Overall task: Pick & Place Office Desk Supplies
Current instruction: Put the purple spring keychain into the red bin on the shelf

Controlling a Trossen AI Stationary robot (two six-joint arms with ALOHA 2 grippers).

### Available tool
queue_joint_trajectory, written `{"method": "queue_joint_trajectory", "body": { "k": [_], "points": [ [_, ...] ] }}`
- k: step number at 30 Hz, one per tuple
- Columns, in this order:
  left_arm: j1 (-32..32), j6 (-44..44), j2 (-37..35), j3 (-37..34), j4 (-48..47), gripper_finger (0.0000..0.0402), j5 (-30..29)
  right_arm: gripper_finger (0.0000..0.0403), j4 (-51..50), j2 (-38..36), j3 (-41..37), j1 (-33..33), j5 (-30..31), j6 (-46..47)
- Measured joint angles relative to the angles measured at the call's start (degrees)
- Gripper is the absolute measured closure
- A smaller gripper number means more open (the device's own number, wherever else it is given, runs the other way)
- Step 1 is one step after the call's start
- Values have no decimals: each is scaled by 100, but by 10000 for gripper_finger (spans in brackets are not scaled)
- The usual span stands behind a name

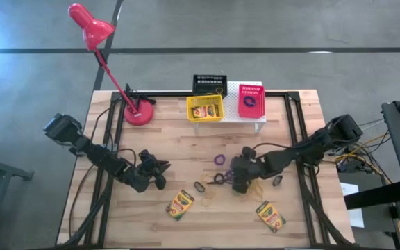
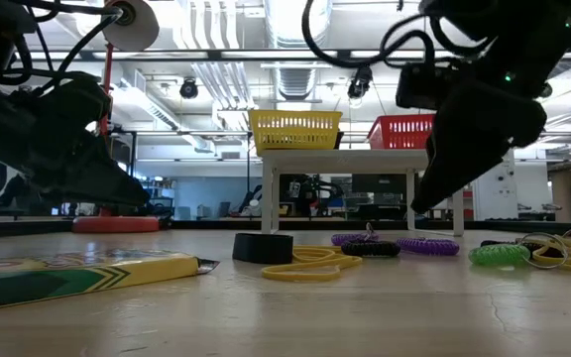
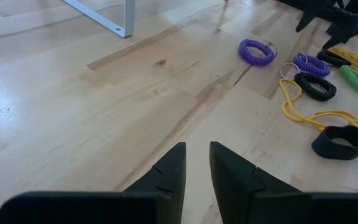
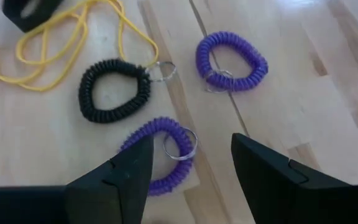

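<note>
1. The right gripper point(image 1: 240, 182) hides part of a purple coil ring point(image 4: 160, 155) under its fingers.
2. The black basket point(image 1: 209, 85) sits partly behind the yellow basket point(image 1: 205, 107).
3. A crayon box point(image 2: 77, 276) runs off the low view's edge.

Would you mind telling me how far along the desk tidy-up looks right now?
Partly done: the yellow basket holds a crayon box and the red basket a purple ring. In hand: the right gripper, fingers open, sits over a purple coil ring, not gripping it. The left gripper holds nothing. Left: two crayon boxes, the rubber bands and other rings.
</note>
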Motion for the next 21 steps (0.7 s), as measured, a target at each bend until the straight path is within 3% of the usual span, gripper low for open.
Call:
{"method": "queue_joint_trajectory", "body": {
  "k": [9,15,21],
  "points": [
    [0,-1,0,0,101,324,0,193,58,3,-311,2,-268,278],
    [20,2,0,0,98,324,0,194,947,19,-708,17,-267,296],
    [33,2,0,0,87,324,0,219,1106,19,-881,73,12,336]
  ]
}}
